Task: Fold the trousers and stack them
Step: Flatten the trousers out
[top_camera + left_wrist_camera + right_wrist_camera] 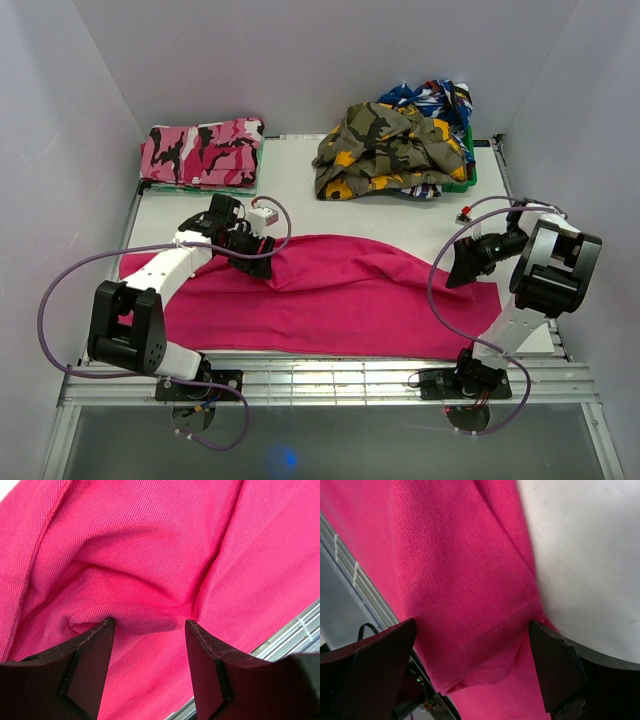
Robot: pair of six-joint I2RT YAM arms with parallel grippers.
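The magenta-pink trousers point(340, 300) lie spread flat and long across the front of the table, from left to right. My left gripper point(255, 262) is down on their upper edge left of the middle. In the left wrist view it point(148, 622) is open, its tips on either side of a raised fold of the pink cloth point(145, 580). My right gripper point(462, 265) is at the trousers' right end. In the right wrist view it point(472, 625) is wide open over a folded hem of the cloth point(465, 630), next to bare white table point(590, 555).
A folded pink-black-white camouflage pair point(203, 152) lies at the back left. An olive-yellow camouflage garment point(390, 150) lies on a heap with blue patterned clothes point(432, 100) in a green basket point(466, 178) at the back right. The slatted front edge point(350, 375) runs below the trousers.
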